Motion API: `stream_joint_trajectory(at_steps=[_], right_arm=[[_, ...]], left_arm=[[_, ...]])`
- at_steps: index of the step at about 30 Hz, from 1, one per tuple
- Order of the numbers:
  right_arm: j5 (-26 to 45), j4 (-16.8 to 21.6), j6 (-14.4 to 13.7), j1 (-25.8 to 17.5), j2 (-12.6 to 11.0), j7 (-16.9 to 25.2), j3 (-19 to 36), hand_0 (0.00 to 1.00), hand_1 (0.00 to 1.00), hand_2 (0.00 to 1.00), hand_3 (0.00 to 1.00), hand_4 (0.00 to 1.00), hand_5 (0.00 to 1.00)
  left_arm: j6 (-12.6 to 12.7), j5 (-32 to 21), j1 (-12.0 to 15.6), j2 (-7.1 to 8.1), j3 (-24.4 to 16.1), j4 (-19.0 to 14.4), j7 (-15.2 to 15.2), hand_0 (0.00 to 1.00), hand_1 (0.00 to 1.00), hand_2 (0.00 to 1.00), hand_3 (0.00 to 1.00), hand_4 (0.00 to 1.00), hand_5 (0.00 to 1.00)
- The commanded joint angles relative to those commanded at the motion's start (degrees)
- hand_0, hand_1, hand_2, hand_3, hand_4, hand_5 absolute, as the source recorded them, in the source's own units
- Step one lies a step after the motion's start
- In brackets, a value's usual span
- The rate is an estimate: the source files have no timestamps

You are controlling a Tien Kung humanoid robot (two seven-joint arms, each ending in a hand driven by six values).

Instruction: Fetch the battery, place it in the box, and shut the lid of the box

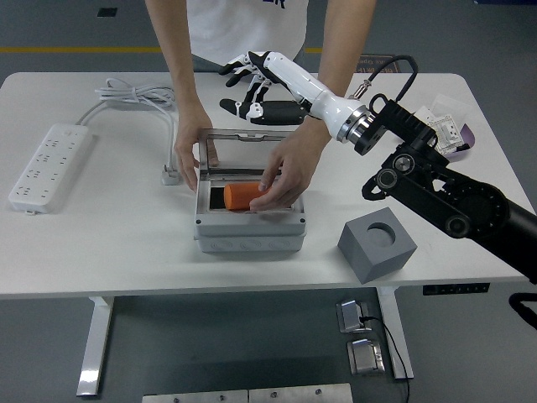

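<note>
No print, label or number is clear enough to read.

box (249, 225) sits mid-table, near front edge of table (101, 252); lid (248, 153) stands upright at box rear. battery (245, 196) lies on its side in the box. person at far side: one hand (191, 151) on box's left rear corner, other hand (288, 176) reaching into box from the right, touching battery. right hand (256, 86) hovers behind box, above lid, fingers spread, holding nothing. power strip (49, 166) at far left, its cable (134, 96) behind it. block w/ round hole (377, 244) right of box, near front edge. tray (446, 133) far right, partly hidden behind arm.
</note>
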Motion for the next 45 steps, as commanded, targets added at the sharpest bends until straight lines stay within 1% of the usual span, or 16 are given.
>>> stream_joint_trajectory(at_steps=[3, 4, 6, 9, 10, 15, 16, 23, 26, 27, 33, 35, 40, 45], right_arm=[[0.43, -3.47, 0.57, 1.4, 0.55, -0.13, -1.25, 0.383, 0.458, 0.641, 0.727, 0.799, 0.526], [0.58, -4.69, 0.75, 1.82, 0.72, -0.19, -1.64, 0.514, 0.52, 0.65, 0.729, 0.795, 0.529], [1.06, -6.94, 0.98, 2.56, 1.07, -0.22, -2.37, 0.514, 0.52, 0.65, 0.729, 0.795, 0.529], [1.59, -8.98, 1.01, 3.28, 1.54, -0.28, -3.15, 0.514, 0.52, 0.65, 0.729, 0.795, 0.529], [1.78, -9.53, 0.98, 3.48, 1.73, -0.28, -3.42, 0.746, 0.657, 0.695, 0.743, 0.8, 0.566], [2.42, -11.49, 0.57, 3.95, 2.72, -0.03, -4.77, 0.746, 0.657, 0.695, 0.743, 0.8, 0.566], [2.48, -11.8, 0.45, 3.85, 2.95, 0.06, -5.1, 0.845, 0.718, 0.732, 0.755, 0.83, 0.658], [2.61, -12.12, -0.11, 2.64, 3.59, 0.38, -6.64, 0.856, 0.724, 0.739, 0.757, 0.833, 0.665], [2.51, -11.77, -0.3, 2.11, 3.62, 0.53, -7.19, 0.856, 0.724, 0.739, 0.757, 0.833, 0.665], [2.48, -11.68, -0.35, 1.94, 3.61, 0.6, -7.4, 0.862, 0.722, 0.739, 0.754, 0.826, 0.644], [1.82, -11.2, -0.56, 0.99, 3.45, 0.68, -8.44, 0.862, 0.722, 0.739, 0.754, 0.826, 0.644], [1.46, -10.85, -0.65, 0.75, 3.28, 0.6, -8.69, 0.863, 0.723, 0.738, 0.748, 0.81, 0.635], [0.81, -9.09, -0.95, 0.04, 2.36, 0.35, -8.97, 0.862, 0.719, 0.733, 0.753, 0.806, 0.638], [-0.44, -5.55, -1.33, -1.03, 0.56, -0.38, -9.14, 0.862, 0.719, 0.733, 0.753, 0.806, 0.638]], left_arm=[[-0.03, -0.33, -0.09, 0.08, 0.4, 0.02, 0.01, 0.636, 0.707, 0.648, 0.633, 0.709, 0.103], [-0.05, -0.42, -0.11, 0.09, 0.51, 0.03, 0.01, 0.636, 0.707, 0.648, 0.633, 0.708, 0.102], [-0.09, -0.64, -0.14, 0.09, 0.76, 0.04, 0.0, 0.636, 0.707, 0.648, 0.633, 0.708, 0.102], [-0.15, -0.87, -0.2, 0.07, 1.05, 0.06, -0.01, 0.636, 0.707, 0.648, 0.633, 0.708, 0.102], [-0.16, -0.92, -0.23, 0.06, 1.11, 0.06, -0.01, 0.636, 0.707, 0.648, 0.633, 0.708, 0.102], [-0.21, -0.98, -0.52, 0.12, 1.24, 0.06, -0.05, 0.636, 0.707, 0.648, 0.633, 0.708, 0.102], [-0.22, -0.99, -0.63, 0.12, 1.28, 0.05, -0.07, 0.636, 0.707, 0.648, 0.633, 0.708, 0.103], [-0.29, -1.15, -0.82, -0.01, 1.52, 0.06, -0.08, 0.636, 0.707, 0.647, 0.634, 0.709, 0.103], [-0.33, -1.52, -0.81, -0.05, 1.89, 0.09, -0.07, 0.636, 0.707, 0.647, 0.634, 0.709, 0.103], [-0.34, -1.58, -0.83, -0.05, 1.96, 0.09, -0.08, 0.636, 0.707, 0.647, 0.634, 0.709, 0.105], [-0.36, -1.44, -1.05, -0.12, 1.93, 0.09, -0.13, 0.636, 0.707, 0.647, 0.634, 0.709, 0.105], [-0.36, -1.45, -1.12, -0.15, 2.0, 0.09, -0.14, 0.636, 0.707, 0.648, 0.634, 0.709, 0.105], [-0.36, -1.35, -1.08, -0.13, 1.87, 0.08, -0.13, 0.636, 0.708, 0.649, 0.635, 0.712, 0.111], [-0.33, -0.87, -0.76, -0.06, 1.23, 0.06, -0.1, 0.636, 0.708, 0.649, 0.635, 0.712, 0.111]])
